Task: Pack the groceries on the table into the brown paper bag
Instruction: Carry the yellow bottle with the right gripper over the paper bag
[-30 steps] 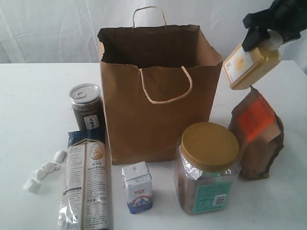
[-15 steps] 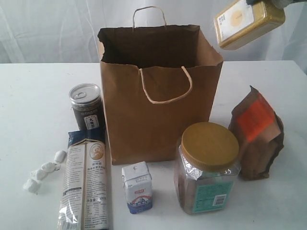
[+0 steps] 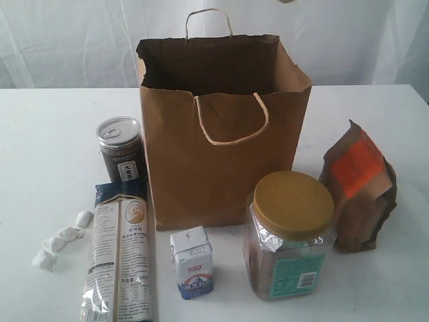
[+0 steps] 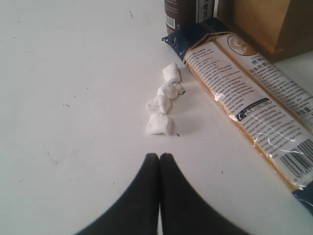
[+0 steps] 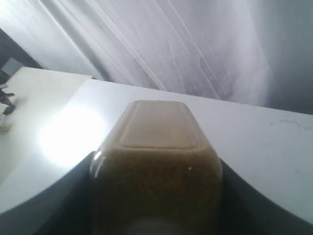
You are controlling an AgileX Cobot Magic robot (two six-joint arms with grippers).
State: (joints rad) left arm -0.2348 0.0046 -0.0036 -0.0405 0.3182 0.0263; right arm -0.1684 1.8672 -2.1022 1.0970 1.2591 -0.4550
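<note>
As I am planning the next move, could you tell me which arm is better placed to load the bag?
Right. The right pincer grips the orange juice bottle, held off the table, ready for the brown paper bag. The left pincer is shut and empty, low beside the white wrapped sweets.

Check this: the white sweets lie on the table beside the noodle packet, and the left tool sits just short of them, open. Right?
Not quite: the left tool is shut, its jaws pressed together, as the left wrist view shows. The white sweets do lie on the table beside the noodle packet, just ahead of it.
</note>
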